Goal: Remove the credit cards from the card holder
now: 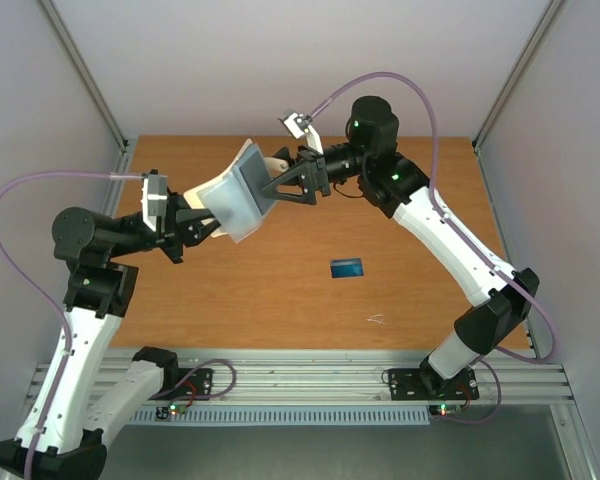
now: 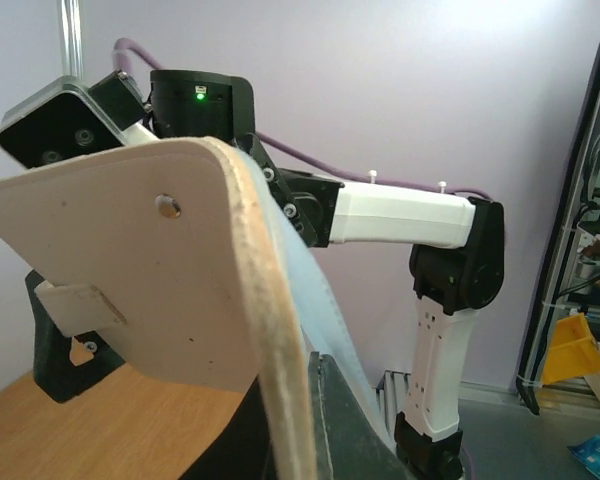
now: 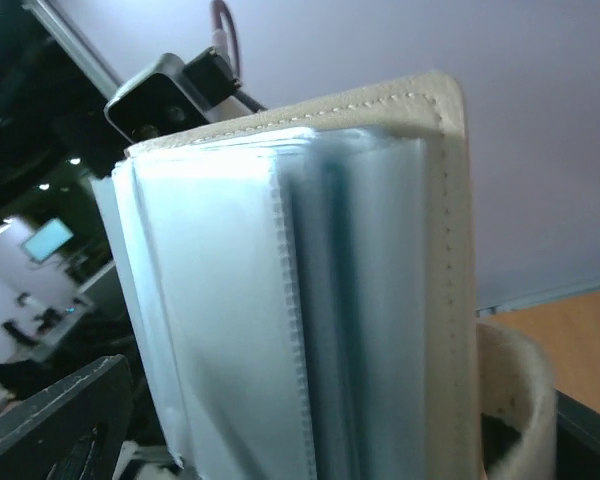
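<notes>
Hanging up in the air over the brown table (image 1: 280, 300), the card holder (image 1: 238, 195) sits between the two claws, toward 11 o'clock from the middle of the table. The left claw (image 1: 208, 222) is at 8 o'clock of the holder and pinches its bottom edge. In the left wrist view the beige back (image 2: 150, 270) rises out from between the dark fingers, but the fingertips are partly hidden behind it. The right claw (image 1: 272, 188) comes in from 3 o'clock. Its jaws are spread wide, and one finger (image 3: 50, 420) shows only as a dark bit in the corner. The holder fills the space between the jaws, and I cannot tell if they touch it. The clear pockets (image 3: 230, 320) look blurry and shiny, so I cannot tell if any card is inside. One blue card (image 1: 347, 267) lies flat on the table at 5 o'clock of the holder. A tiny white thing (image 1: 376, 320) lies farther down, too small to make out.
</notes>
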Robot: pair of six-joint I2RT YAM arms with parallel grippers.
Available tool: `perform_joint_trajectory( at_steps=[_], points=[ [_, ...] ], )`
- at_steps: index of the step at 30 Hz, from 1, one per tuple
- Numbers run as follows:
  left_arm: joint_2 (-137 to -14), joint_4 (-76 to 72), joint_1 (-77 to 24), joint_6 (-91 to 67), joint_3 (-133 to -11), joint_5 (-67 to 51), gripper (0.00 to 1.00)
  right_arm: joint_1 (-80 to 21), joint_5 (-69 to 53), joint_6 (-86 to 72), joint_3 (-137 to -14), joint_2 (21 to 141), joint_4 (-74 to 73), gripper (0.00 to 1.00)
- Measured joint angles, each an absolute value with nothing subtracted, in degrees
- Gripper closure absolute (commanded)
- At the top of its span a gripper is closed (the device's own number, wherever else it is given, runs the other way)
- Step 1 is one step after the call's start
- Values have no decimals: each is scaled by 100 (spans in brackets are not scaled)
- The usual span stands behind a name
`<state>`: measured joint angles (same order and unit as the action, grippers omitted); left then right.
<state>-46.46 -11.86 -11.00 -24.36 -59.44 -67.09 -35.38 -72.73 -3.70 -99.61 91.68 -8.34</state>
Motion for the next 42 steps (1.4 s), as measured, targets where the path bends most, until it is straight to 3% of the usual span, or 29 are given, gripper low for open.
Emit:
perform_joint_trajectory(
  at_steps=[6,8,9,10,12,14,18,22,31,36,39,42],
  points=[
    [-4431,-1446,-1100,-2727,-5706,-6613,100,-3688,-7673,-921,-9845,9225,-176,84],
    [-4394,-1472,-1107,-2803,-5612,-6560,100,-3677,-7644,-821,-9839,9188,-316,98],
    [-4388,-1468,-1105,-2827,-5564,-6523,100,-3675,-7634,-751,-9843,9161,-436,99],
    [-4383,-1468,-1107,-2851,-5520,-6501,93,-3675,-7605,-650,-9856,9124,-582,99],
    [-4351,-1463,-1105,-2875,-5474,-6436,56,-3662,-7459,-379,-9920,9043,-1020,99],
    [-4300,-1411,-1107,-2864,-5419,-6355,34,-3669,-7212,1,-10038,8952,-1636,99],
    [-4193,-1271,-1107,-2821,-5172,-6281,16,-3677,-6381,860,-10481,8792,-2919,99],
    [-4174,-1072,-1125,-2847,-4939,-6012,7,-3813,-5266,1653,-11115,8680,-4005,99],
    [-4364,-1057,-1173,-3317,-4939,-5629,11,-4508,-3933,2679,-11524,8711,-5039,99],
    [-4364,-1105,-1227,-3400,-4939,-5695,6,-4515,-3516,2860,-11557,8818,-5282,99],
    [-4364,-1098,-1288,-3435,-4939,-5732,29,-4523,-3280,2891,-11666,8844,-5349,99],
    [-4397,-1087,-1321,-3474,-4952,-5557,64,-4547,-3293,2939,-11854,8903,-5349,99]
  ],
)
